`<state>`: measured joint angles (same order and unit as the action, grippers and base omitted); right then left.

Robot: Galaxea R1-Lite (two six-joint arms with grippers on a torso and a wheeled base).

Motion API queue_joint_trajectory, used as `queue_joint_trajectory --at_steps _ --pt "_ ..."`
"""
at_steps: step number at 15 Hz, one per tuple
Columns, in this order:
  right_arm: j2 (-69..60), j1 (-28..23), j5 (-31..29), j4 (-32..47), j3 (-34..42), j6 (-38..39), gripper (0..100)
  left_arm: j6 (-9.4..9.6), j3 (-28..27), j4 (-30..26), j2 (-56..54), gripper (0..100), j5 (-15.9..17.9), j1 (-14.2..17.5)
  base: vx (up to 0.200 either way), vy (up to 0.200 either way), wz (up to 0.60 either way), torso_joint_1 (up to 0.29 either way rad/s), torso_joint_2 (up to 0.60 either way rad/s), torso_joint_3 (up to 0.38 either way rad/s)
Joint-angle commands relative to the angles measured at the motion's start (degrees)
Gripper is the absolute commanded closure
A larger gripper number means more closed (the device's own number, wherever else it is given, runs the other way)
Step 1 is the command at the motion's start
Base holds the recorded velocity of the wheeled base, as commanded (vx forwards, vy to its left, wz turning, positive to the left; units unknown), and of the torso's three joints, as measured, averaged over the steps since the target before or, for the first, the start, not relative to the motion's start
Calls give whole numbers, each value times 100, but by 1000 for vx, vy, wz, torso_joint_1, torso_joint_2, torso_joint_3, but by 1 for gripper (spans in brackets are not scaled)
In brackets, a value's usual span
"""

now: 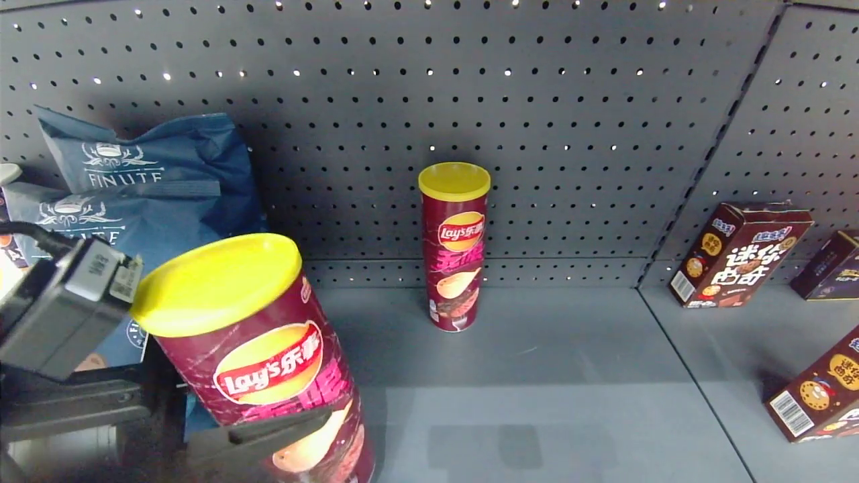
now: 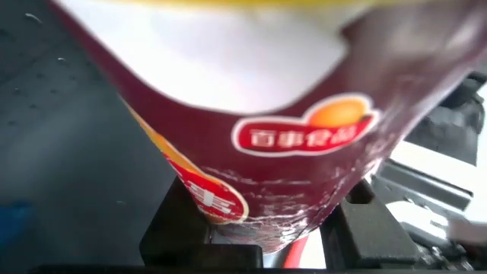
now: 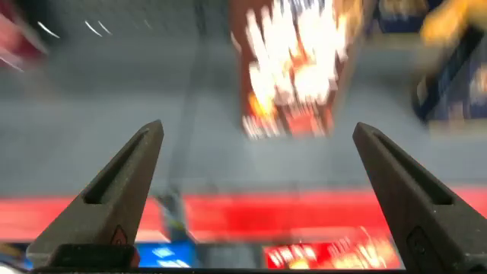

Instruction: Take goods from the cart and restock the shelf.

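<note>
Chip can (image 1: 263, 365) apart from shelved can (image 1: 454, 248)

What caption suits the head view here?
Left gripper holds a yellow-lidded chip can at the grey shelf; a matching can stands upright before the pegboard.

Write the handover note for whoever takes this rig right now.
Left end effector: shut on a can, held at the shelf's left front, before the blue bags.
Right end effector: open, empty.
Done: a second can stands upright at the shelf's back wall.
Left: set the held can down, probably on the bare shelf beside the second can, then release.
</note>
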<state>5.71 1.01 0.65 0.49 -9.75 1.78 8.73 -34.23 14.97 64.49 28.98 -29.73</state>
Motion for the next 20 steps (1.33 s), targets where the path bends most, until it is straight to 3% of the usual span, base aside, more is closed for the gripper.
queue_joint_trajectory --at_steps 1,3,9,12,14,17,20 --pt "1249 382 463 4 -1152 -29 0 6 -110 -3 -33 100 -15 20 0 0 0 0 0 0" --pt "1548 672 1052 13 -1741 7 0 6 -66 -3 46 100 -6 20 0 0 0 0 0 0" --pt "3033 1156 1931 74 -3323 -187 0 -12 -101 15 134 100 29 20 0 0 0 0 0 0" --pt "3806 1551 1957 74 -3569 -310 0 -12 -101 15 161 100 38 20 0 0 0 0 0 0" --pt "4334 2149 1869 39 -3630 -486 0 -12 -101 15 161 100 38 20 0 0 0 0 0 0" --pt "4835 2659 1605 48 -3824 -494 0 -12 -93 24 161 100 38 20 0 0 0 0 0 0" --pt "5441 2790 1473 39 -4070 -494 0 -12 -93 24 152 100 38 20 0 0 0 0 0 0"
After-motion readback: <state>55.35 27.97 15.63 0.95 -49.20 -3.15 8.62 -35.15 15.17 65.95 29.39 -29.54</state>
